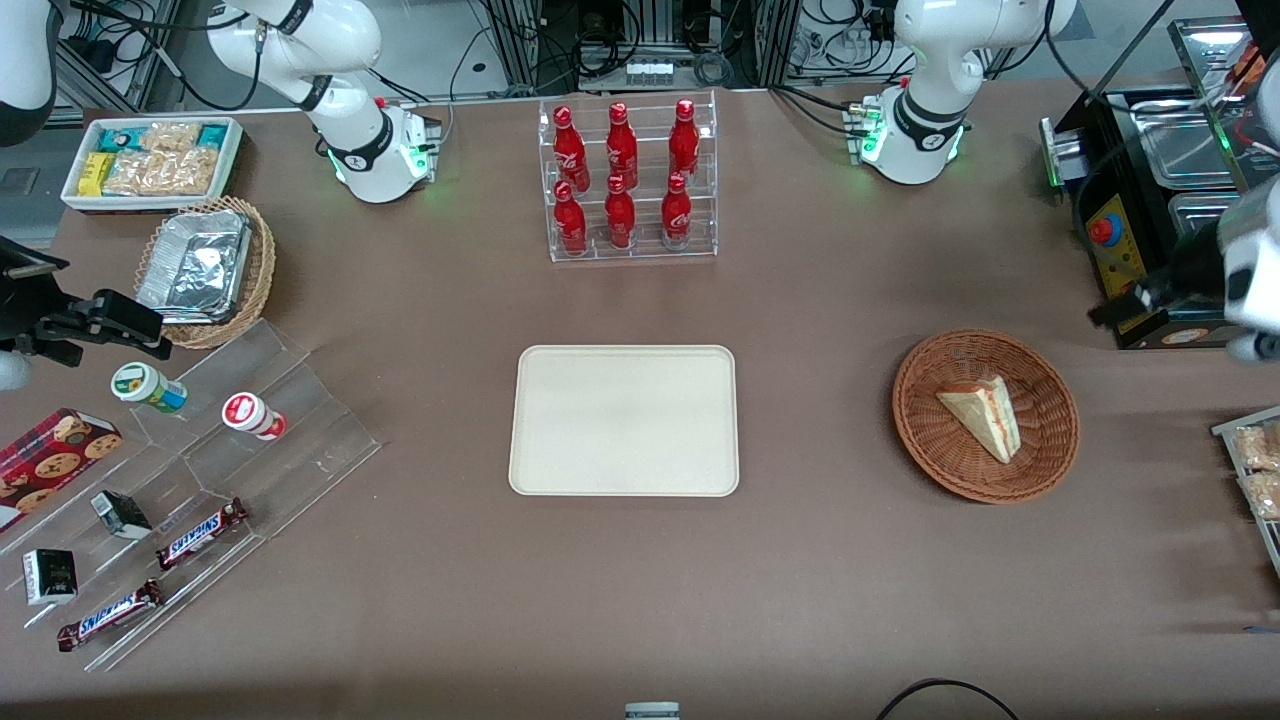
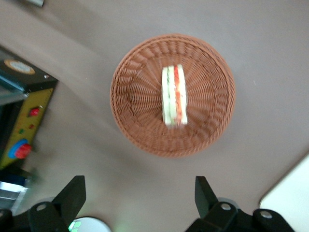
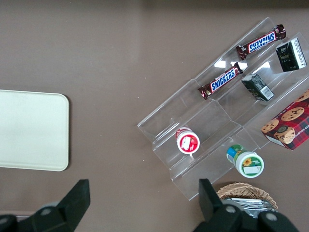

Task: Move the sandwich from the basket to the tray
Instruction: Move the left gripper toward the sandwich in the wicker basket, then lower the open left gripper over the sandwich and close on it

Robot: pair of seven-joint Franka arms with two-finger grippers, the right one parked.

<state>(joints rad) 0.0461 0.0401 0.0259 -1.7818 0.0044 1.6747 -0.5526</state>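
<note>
So the brown worktop is the biggest thing here, everything sits on it. In the middle lies the flat cream-beige rectangular tray with rounded corners and a low rim, nothing on it. Toward the working arm's end of the worktop, well apart from the tray, sits the round reddish-brown woven wicker basket. Inside the basket is the small triangular sandwich wedge of pale white bread, and the wrist camera shows its red and green filling stripes pretty clearly. The left arm's claw hangs up above the worktop, looking down on the basket from over a spot beside it, fingers spread wide apart and gripping nothing, not touching the sandwich or the wicker.
</note>
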